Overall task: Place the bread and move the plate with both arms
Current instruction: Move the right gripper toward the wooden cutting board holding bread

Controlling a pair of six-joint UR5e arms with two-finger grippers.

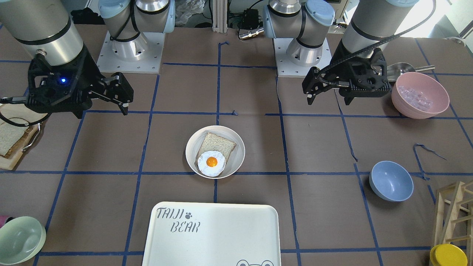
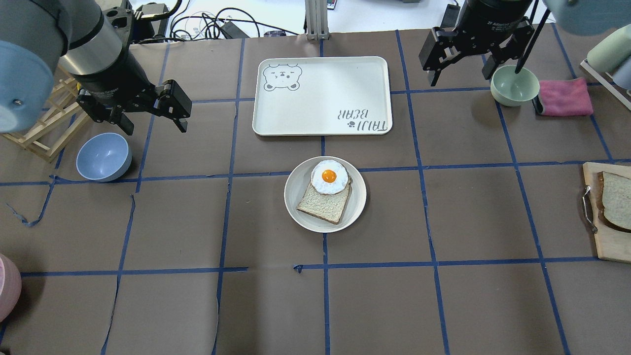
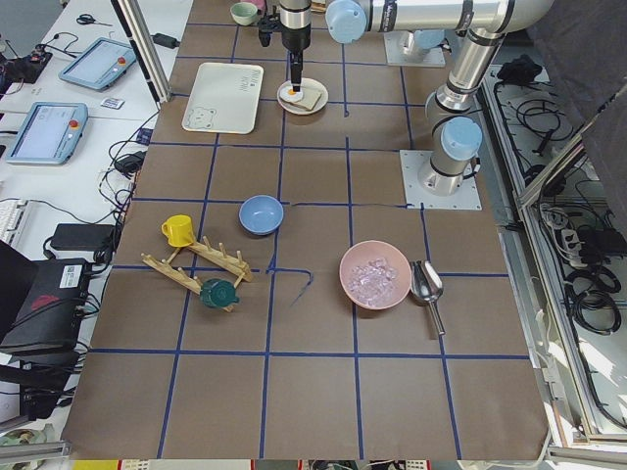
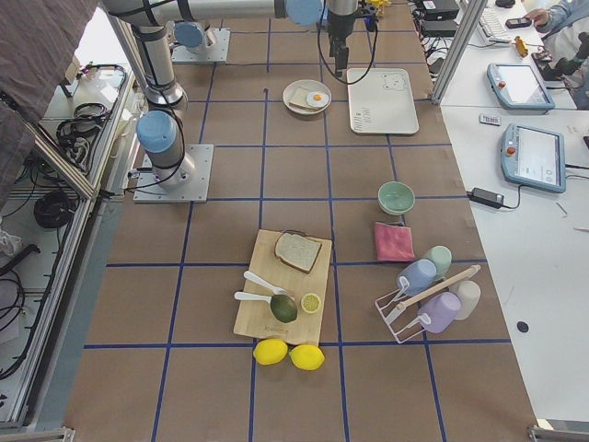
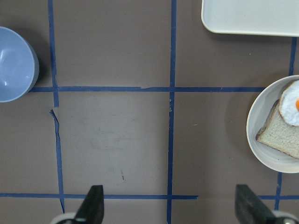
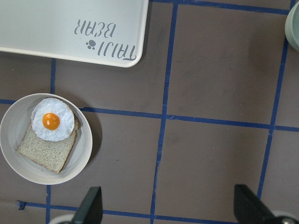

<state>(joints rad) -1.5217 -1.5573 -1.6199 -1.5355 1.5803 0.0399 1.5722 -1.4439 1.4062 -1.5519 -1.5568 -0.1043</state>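
plate: slice, egg inside | tray near | bread on board

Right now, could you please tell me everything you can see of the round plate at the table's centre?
The plate is round, off-white, shallow and bowl-like, with a matte finish. It sits level on the brown table, near the white tray but apart from it. A bread slice lies in it, a fried egg overlapping the slice's end toward the tray. Nothing else touches it.
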